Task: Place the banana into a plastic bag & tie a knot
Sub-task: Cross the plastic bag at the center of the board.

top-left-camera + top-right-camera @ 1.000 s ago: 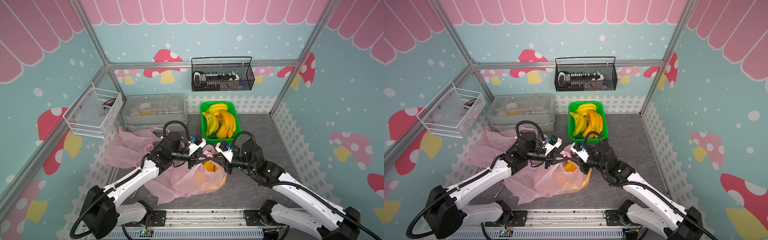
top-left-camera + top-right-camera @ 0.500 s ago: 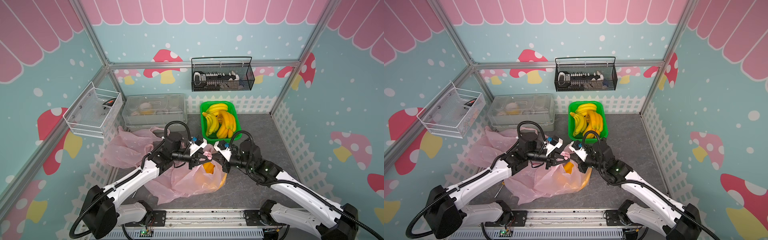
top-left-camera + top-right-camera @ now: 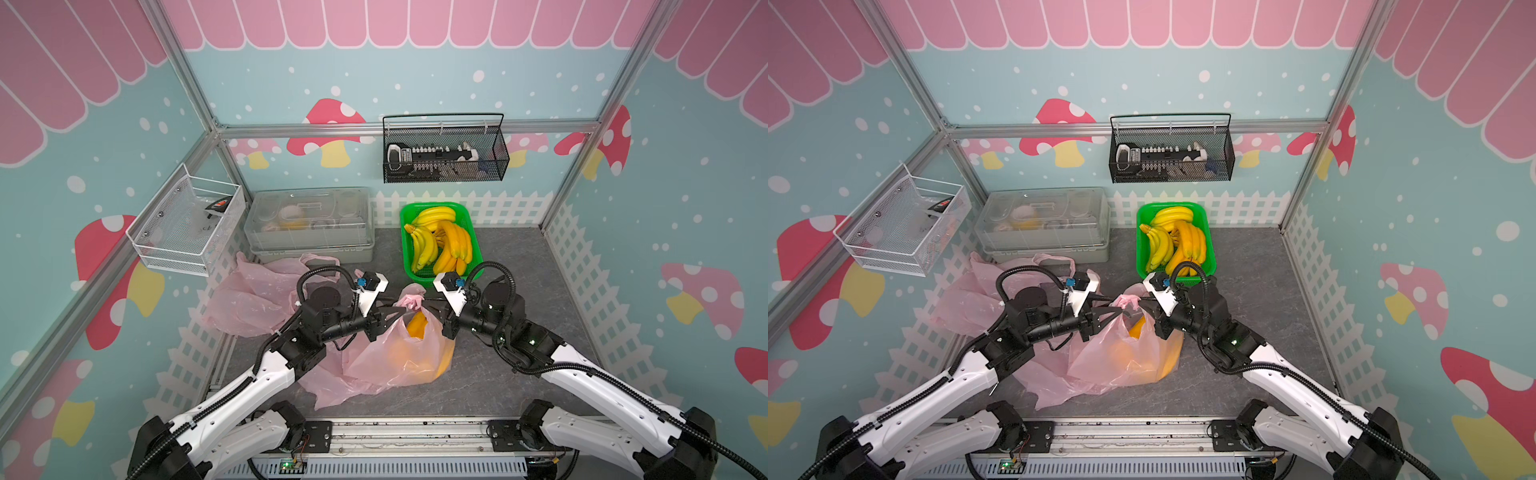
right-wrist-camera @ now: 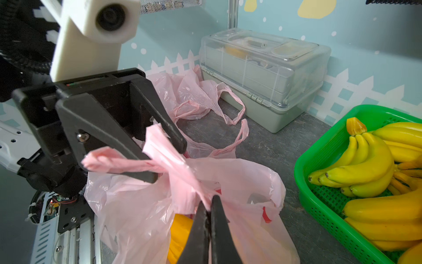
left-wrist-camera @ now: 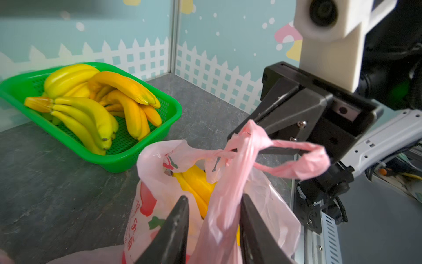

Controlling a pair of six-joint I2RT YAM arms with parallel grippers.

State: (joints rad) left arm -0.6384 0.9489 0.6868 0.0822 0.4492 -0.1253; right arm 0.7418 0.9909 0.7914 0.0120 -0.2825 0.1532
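Plainly, the grey stone-patterned tabletop (image 3: 519, 374) gave the work room. The pink translucent plastic bag (image 3: 395, 357) sat on it between the two arms. A heap of spare crumpled pink bags (image 3: 253, 295) lay just beside it on the left arm's side. The green perforated plastic basket (image 3: 435, 205) of further bananas stood just behind it. The yellow banana (image 5: 194, 182) was already inside the bag, its end showing at the gaping mouth.

The right gripper (image 4: 206, 201) was pinched tight on a bunched handle of the bag. The left gripper (image 5: 214, 197) stood partly spread, and the other handle strip ran between its fingers, leaning on one of them and not clamped. The twisted pink handle loop (image 5: 296, 169) crossed that strip loosely and seemed to hang about the right gripper's finger. No drawn-down knot showed.

The main danger, as I judged it, was the loose crossing. With only one handle gripped, any pull from the right arm could undo it or drag the light bag over, and the banana could slide out of the open mouth. The slack strip could also drop clear of the spread left jaws before they closed. The loop might snag on the right finger and stretch or tear the thin film.
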